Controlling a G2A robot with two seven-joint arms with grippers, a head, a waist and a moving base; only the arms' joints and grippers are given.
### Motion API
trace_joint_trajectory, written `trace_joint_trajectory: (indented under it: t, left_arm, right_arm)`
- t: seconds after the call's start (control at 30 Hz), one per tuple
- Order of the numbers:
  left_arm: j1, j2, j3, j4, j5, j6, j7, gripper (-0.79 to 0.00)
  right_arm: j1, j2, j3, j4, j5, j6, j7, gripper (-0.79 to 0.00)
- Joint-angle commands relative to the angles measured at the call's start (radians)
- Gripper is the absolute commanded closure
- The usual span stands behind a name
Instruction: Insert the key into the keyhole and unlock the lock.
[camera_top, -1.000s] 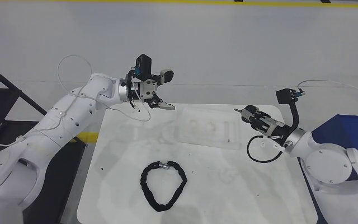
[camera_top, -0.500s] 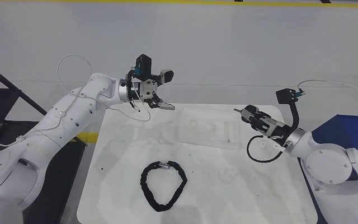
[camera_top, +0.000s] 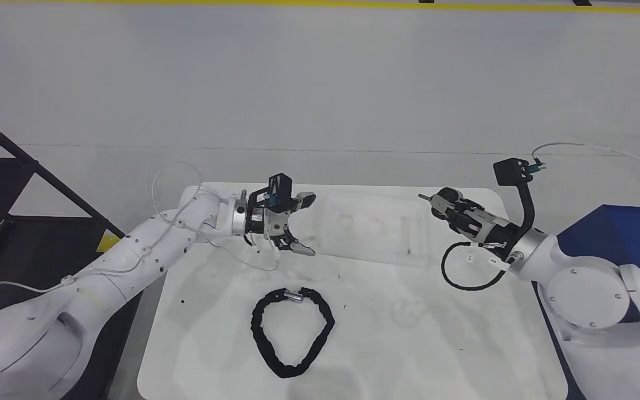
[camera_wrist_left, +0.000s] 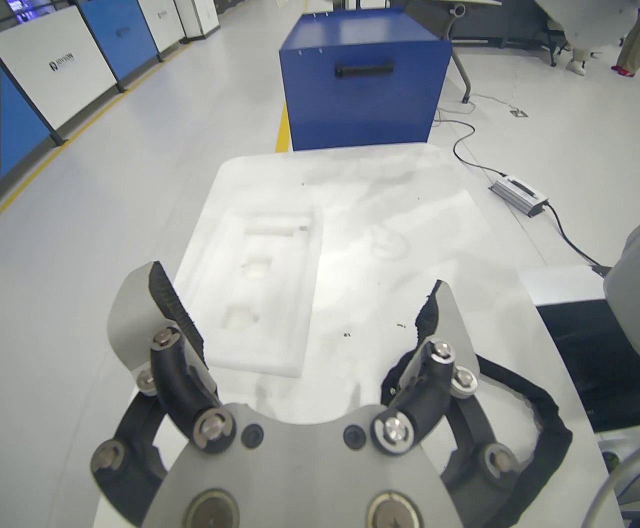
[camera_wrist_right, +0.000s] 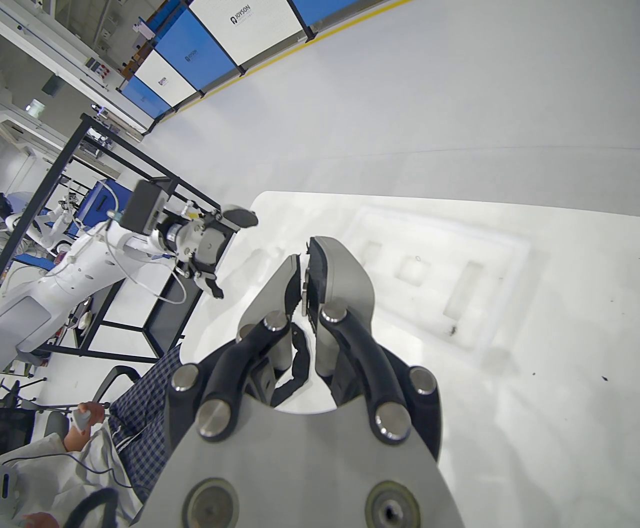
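The fabric-sleeved chain lock (camera_top: 291, 331) looks limp and heavy; best gripped at its rigid metal cylinder (camera_top: 295, 295). Left pincer (camera_top: 303, 225) gapes apart; right pincer (camera_wrist_right: 302, 260) is clamped on what seems a thin key (camera_wrist_right: 303, 292).

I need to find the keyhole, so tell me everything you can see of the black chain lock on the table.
The chain lock is a closed loop in a black, wrinkled sleeve that looks like fabric, joined at its far side by a short silver metal barrel. It lies flat on the white table, towards the near edge. Only the table touches it. The keyhole is too small to make out.
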Motion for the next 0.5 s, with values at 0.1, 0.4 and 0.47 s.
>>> trace_joint_trajectory:
  t: [0.1, 0.4, 0.47]
  left_arm:
    - [0.036, -0.031, 0.025, 0.061, 0.019, -0.056, -0.047, -0.785]
    - [0.029, -0.064, 0.143, 0.102, 0.059, -0.056, -0.137, -0.785]
    - [0.036, -0.067, 0.143, 0.097, 0.085, -0.056, -0.16, -0.785]
  right_arm:
    - [0.0, 0.0, 0.0, 0.0, 0.0, 0.0, 0.0, 0.0]
    - [0.0, 0.0, 0.0, 0.0, 0.0, 0.0, 0.0, 0.0]
    - [0.0, 0.0, 0.0, 0.0, 0.0, 0.0, 0.0, 0.0]
